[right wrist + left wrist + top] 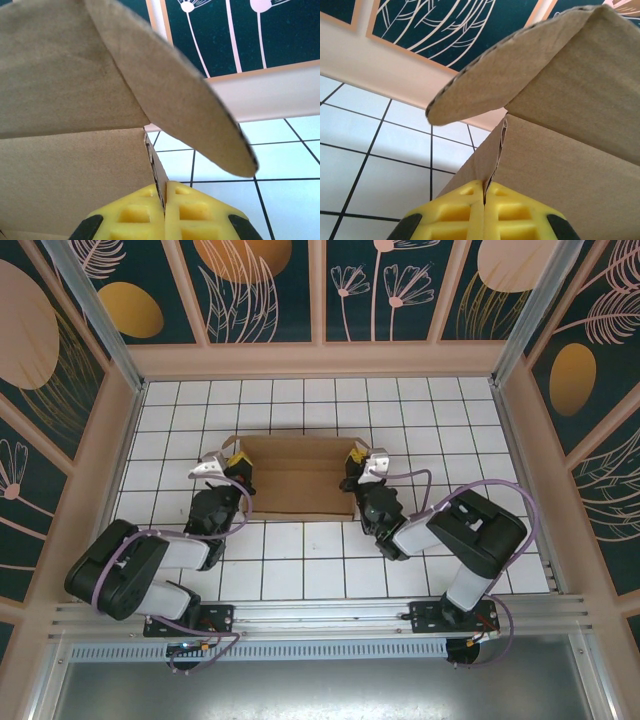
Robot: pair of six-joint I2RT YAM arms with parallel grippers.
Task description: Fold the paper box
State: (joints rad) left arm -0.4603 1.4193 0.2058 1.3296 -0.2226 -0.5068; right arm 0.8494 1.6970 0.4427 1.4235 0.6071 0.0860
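Down at the near edge the two arms are bolted, both reaching out over the tiled table (pixel 300 560). A bit further out, the left gripper (pixel 238 462) is pinched tight on a thin cardboard wall at the left end of the box (pixel 300 480). The right gripper (pixel 356 462) does the same at the right end, yellow fingers (pixel 135 215) closed with just the sheet between them. The box lies mid-table between the two, with a rounded flap (pixel 480 85) sticking out past each grip. Looks like the end-wall step, both sides held up at once. Next move probably needs both arms working together to tuck those flaps inward, without tearing the box or shoving it toward the back wall (pixel 320 360).
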